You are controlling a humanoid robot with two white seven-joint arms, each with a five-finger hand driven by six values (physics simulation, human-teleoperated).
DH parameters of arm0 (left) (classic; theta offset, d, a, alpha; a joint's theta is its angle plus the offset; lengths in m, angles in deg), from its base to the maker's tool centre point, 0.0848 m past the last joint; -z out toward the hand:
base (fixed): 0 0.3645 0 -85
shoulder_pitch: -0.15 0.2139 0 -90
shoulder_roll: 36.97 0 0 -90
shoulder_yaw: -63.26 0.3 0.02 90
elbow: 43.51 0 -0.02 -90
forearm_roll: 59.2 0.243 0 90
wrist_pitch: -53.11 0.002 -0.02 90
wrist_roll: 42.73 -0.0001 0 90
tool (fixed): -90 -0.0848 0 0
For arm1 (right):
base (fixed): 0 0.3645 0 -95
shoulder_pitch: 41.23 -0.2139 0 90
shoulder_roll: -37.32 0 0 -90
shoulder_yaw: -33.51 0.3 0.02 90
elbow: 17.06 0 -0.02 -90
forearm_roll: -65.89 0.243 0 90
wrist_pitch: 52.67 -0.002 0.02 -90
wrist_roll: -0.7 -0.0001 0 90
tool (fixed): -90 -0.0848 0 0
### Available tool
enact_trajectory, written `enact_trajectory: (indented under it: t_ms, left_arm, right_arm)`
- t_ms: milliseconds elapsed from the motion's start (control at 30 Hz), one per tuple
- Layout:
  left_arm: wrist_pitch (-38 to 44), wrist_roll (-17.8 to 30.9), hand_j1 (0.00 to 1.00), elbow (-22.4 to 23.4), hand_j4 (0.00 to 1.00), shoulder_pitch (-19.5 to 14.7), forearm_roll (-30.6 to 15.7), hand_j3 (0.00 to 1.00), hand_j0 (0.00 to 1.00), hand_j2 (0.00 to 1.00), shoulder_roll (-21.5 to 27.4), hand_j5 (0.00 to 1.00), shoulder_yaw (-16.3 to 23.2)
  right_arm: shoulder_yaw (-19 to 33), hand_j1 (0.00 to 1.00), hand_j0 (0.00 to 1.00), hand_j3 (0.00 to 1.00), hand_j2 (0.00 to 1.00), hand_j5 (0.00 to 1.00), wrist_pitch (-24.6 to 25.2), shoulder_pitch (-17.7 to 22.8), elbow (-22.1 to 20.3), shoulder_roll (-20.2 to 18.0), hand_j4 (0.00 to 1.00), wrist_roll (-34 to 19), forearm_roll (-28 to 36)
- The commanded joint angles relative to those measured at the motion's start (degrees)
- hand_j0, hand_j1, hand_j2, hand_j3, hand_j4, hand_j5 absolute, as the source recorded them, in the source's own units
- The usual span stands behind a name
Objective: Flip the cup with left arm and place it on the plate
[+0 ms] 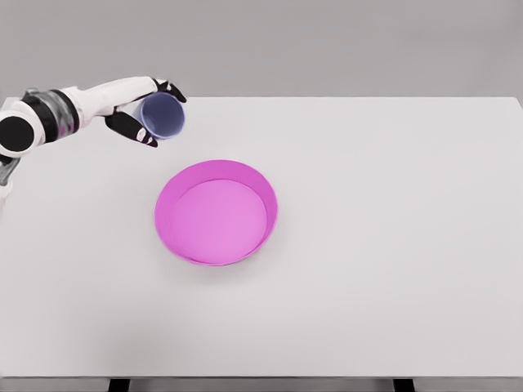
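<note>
The left hand (143,110) grips the cup (163,115), fingers curled around its wall. The cup lies tilted on its side above the tabletop (392,245), mouth facing the camera, up-left of the plate (216,212) and apart from it.

The pink plate (216,212) stands alone mid-counter (392,245), bare surface open on its right, near and far sides. At far left, the left robot hand (145,114) and blue cup (163,115) occupy space.
</note>
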Motion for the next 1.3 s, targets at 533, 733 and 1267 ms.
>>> enact_trajectory:
  t_ms: [533, 733, 1267]
  left_arm:
    - [0.4, 0.0, 0.73, -10.2, 0.73, 2.4, -12.0, 0.73, 0.73, 0.73, 6.3, 0.73, 0.1]
    - [0.0, 0.0, 0.74, -11.8, 0.74, 2.6, -15.1, 0.74, 0.74, 0.74, 6.2, 0.74, 0.8]
    - [-3.0, 0.0, 0.74, -13.0, 0.74, 6.2, -23.4, 0.74, 0.74, 0.74, 5.7, 0.74, 0.8]
  right_arm:
    - [0.0, 1.0, 1.0, 1.0, 1.0, 1.0, 0.0, 0.0, 0.0, 0.0, 1.0, 0.0, 0.0]
    - [0.0, 1.0, 1.0, 1.0, 1.0, 1.0, 0.0, 0.0, 0.0, 0.0, 1.0, 0.0, 0.0]
    - [0.0, 1.0, 1.0, 1.0, 1.0, 1.0, 0.0, 0.0, 0.0, 0.0, 1.0, 0.0, 0.0]
